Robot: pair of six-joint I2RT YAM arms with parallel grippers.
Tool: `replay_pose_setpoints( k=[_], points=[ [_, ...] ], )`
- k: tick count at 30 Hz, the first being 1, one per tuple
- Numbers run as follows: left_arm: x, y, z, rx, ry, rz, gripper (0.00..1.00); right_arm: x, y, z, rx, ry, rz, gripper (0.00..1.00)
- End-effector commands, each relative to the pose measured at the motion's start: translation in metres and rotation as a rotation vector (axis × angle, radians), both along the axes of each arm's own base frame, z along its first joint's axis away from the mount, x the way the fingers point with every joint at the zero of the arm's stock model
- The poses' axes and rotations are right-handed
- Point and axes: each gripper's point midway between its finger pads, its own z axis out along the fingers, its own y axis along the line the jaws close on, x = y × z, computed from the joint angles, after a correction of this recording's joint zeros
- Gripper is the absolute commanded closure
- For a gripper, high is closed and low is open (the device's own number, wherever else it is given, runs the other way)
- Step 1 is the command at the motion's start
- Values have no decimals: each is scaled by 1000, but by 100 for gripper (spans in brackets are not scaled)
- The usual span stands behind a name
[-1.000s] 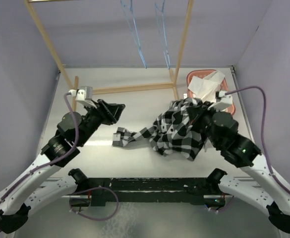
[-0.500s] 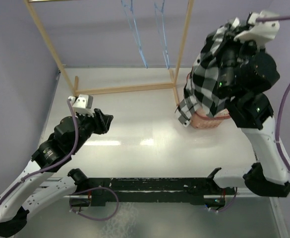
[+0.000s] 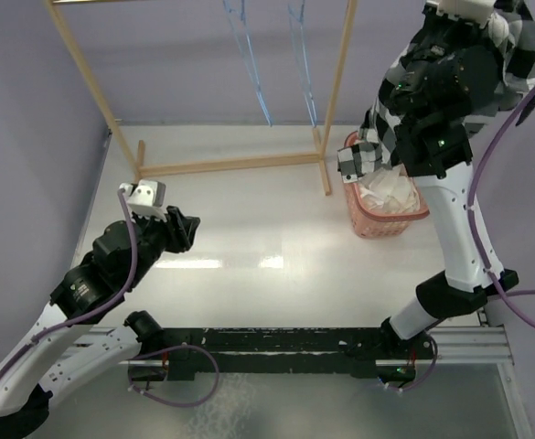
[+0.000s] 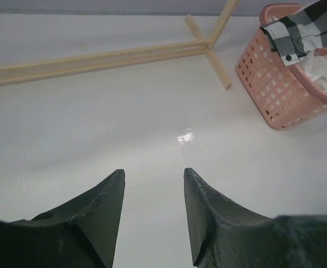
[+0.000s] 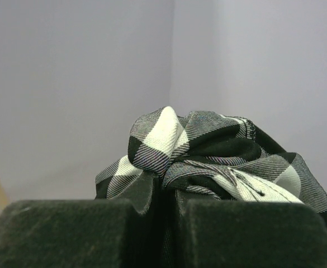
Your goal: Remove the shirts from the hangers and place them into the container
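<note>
My right gripper (image 5: 166,192) is shut on a bunched fold of the black-and-white plaid shirt (image 5: 208,145). That arm is raised high at the back right. The plaid shirt (image 3: 381,137) hangs from it, with a sleeve cuff (image 4: 289,36) dangling over the salmon-pink basket (image 3: 381,224). The white shirt (image 3: 388,190) lies crumpled inside the basket (image 4: 269,89). Two bare light-blue hangers (image 3: 249,55) (image 3: 302,55) hang from the rack's top bar. My left gripper (image 4: 153,176) is open and empty, well above the bare table at the left (image 3: 189,229).
The wooden rack's base bar (image 3: 230,165) runs across the back of the table, with slanted poles (image 3: 84,78) (image 3: 340,64) rising from it. Purple walls close in the back and both sides. The basket stands against the right wall.
The right arm lifted the plaid shirt off the table and carried it up over the basket. The left arm drew back slightly toward its base, still open.
</note>
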Motion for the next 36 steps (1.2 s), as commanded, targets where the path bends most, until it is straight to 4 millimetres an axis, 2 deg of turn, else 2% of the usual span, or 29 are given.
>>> replay_pose_setpoints(
  k=[1,5,9,11,13,17,19,22,24,27,33,36],
  points=[
    [0,3,8,21,-23,-1,50,27,-31,-55,16,108,-87,100],
    [-2,9,3,63,-10,7,50,65,-48,-141,144,243,15,100],
    [-3,11,-5,93,5,8,50,102,-49,-232,220,422,69,100],
    [-3,10,-11,105,17,-1,50,118,-48,-269,287,490,121,100],
    [-3,9,-18,117,27,-9,49,127,-45,-291,335,526,156,100],
    [-2,7,-34,129,57,-6,49,140,-21,-315,382,562,286,100],
    [-2,7,-45,130,74,-4,49,144,-7,-334,416,617,351,100],
    [-3,4,-53,132,87,-17,50,143,13,-371,488,718,427,100],
    [-5,4,-55,142,97,-24,49,140,17,-397,534,748,426,100],
    [-6,5,-59,157,109,-28,49,120,28,-456,642,842,441,100],
    [-10,7,-58,146,106,-33,49,85,38,-576,749,1059,407,100],
    [-12,9,-57,135,100,-28,49,77,39,-615,771,1130,386,100]
  ],
)
